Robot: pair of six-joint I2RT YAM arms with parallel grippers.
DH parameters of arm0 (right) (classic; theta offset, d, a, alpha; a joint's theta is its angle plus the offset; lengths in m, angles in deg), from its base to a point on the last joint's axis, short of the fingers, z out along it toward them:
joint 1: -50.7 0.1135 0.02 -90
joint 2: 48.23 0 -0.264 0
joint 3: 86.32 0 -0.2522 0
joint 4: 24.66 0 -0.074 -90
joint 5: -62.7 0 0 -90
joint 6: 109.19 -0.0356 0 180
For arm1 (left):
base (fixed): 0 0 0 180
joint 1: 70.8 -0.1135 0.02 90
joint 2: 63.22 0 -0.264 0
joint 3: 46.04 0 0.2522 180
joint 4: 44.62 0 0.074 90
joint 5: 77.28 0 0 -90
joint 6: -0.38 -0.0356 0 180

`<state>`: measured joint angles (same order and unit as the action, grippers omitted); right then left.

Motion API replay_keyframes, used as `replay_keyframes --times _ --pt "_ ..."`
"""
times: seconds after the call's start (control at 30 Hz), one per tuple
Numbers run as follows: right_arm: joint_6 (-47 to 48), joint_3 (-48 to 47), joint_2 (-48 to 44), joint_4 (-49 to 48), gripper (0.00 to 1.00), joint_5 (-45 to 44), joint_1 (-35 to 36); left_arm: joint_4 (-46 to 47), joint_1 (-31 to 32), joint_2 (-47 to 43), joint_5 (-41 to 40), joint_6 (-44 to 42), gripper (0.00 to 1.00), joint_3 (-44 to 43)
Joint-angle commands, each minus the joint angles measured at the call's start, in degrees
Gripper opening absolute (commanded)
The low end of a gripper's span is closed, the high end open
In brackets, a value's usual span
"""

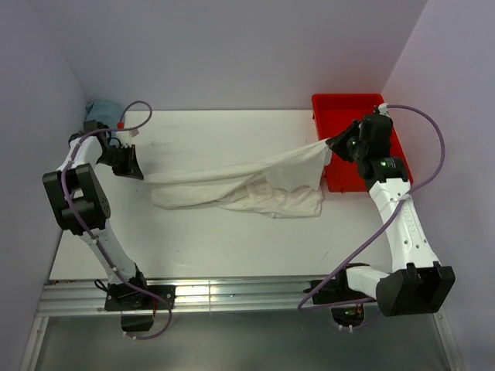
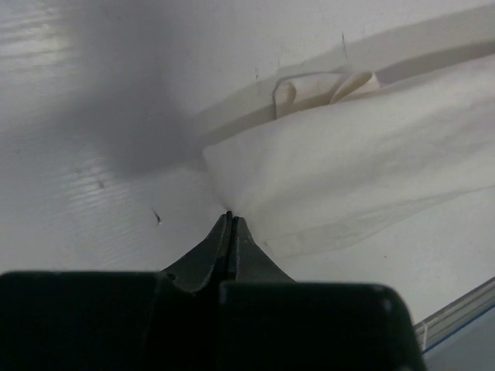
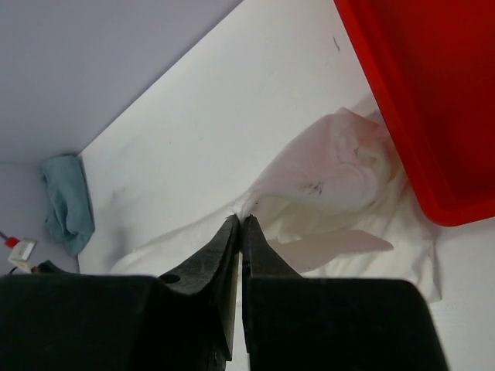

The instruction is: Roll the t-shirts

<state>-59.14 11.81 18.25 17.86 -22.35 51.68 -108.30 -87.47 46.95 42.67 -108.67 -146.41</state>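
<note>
Stretching leftward from the red tray, the t-shirt is held over the counter, pinched at its ends by the clamped left fingers and right fingers; the gripped cloth is hidden between them.

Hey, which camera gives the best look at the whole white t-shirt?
The top external view: the t-shirt shows end to end, stretched between the left gripper and the right gripper. The left wrist view shows only one pinched edge and nearby fabric; the right wrist view shows a bunched part beside the red tray.
</note>
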Motion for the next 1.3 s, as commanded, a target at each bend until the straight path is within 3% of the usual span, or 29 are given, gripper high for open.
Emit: replay_keyframes --times 0.0,0.27,0.4,0.57,0.83,0.93,1.17,1.27 --pt "0.66 0.7 -0.82 -2.73 0.0 1.38 -0.45 -2.29 -0.12 3.03 4.4 -1.87 0.0 -2.07" --pt "0.66 2.73 0.4 -4.41 0.0 1.47 -0.53 0.86 0.14 6.28 8.98 1.46 0.07 -4.71" --pt "0.83 1.33 1.72 -4.23 0.0 1.29 -0.53 4.2 0.58 7.86 9.16 5.77 0.0 -8.65" --pt "1.1 0.62 3.74 -4.41 0.0 1.29 -0.53 4.56 1.99 12.43 6.35 9.2 0.01 -13.49" --pt "0.57 1.41 6.29 -6.69 0.0 2.34 -0.53 8.6 4.89 14.37 2.21 12.54 0.04 -12.97" --pt "0.48 1.41 6.73 -7.04 0.0 2.52 -0.53 9.65 4.98 14.28 2.04 12.98 0.11 -12.62" --pt "0.74 1.14 6.65 -6.52 0.0 2.43 -0.53 11.94 4.8 10.07 1.42 12.28 0.42 -8.68" --pt "0.92 1.06 6.56 -6.34 0.0 2.17 -0.53 12.03 4.28 7.96 1.51 11.32 0.47 -7.0"
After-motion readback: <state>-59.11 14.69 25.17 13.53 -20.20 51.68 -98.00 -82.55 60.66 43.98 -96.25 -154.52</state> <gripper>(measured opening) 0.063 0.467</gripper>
